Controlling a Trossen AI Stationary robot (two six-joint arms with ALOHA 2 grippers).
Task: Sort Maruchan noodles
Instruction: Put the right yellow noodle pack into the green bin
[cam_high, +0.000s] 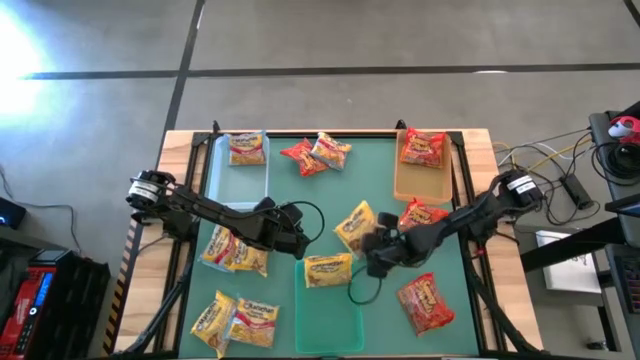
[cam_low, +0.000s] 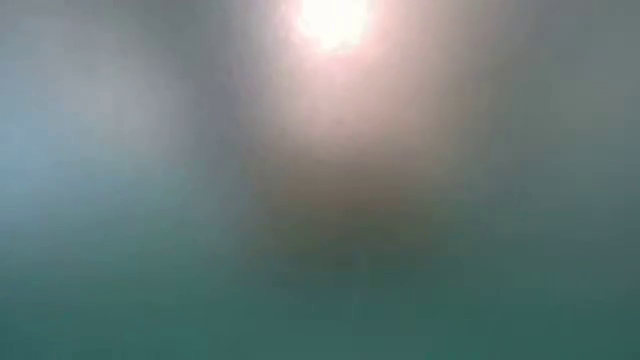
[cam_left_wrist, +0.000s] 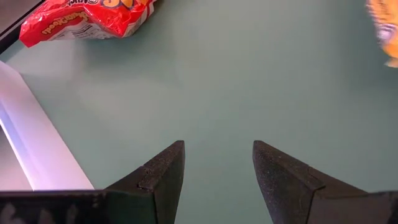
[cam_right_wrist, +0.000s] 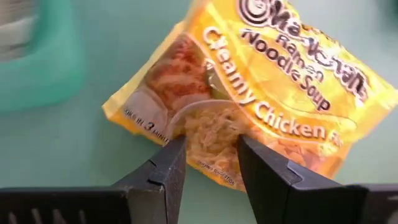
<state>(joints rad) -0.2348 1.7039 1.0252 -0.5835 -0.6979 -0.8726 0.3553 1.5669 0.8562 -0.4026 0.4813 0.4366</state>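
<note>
Maruchan noodle packets lie over the green mat. A yellow Creamy Chicken packet (cam_right_wrist: 261, 93) lies flat at mid-table (cam_high: 355, 225). My right gripper (cam_right_wrist: 211, 155) slants down over its near edge, open, one fingertip on either side of a strip of that edge. Another yellow packet (cam_high: 327, 270) lies in the green tray (cam_high: 330, 325). My left gripper (cam_left_wrist: 217, 162) hangs open over bare mat left of centre (cam_high: 300, 240), with nothing between its fingers. The low view shows only blur. My right gripper comes at the yellow packet's near edge (cam_right_wrist: 211, 134) slanting down, with the fingers (cam_right_wrist: 174, 168) standing across that edge. The packet lies flat on the mat. Whether the fingertips touch it, I cannot tell.
A clear tray (cam_high: 225, 185) at the far left holds one packet (cam_high: 247, 148). A tan tray (cam_high: 420, 180) at the far right holds a red one (cam_high: 422, 148). Loose packets lie at far centre (cam_high: 318, 154), left (cam_high: 235, 250), near left (cam_high: 235, 320) and right (cam_high: 428, 302).
</note>
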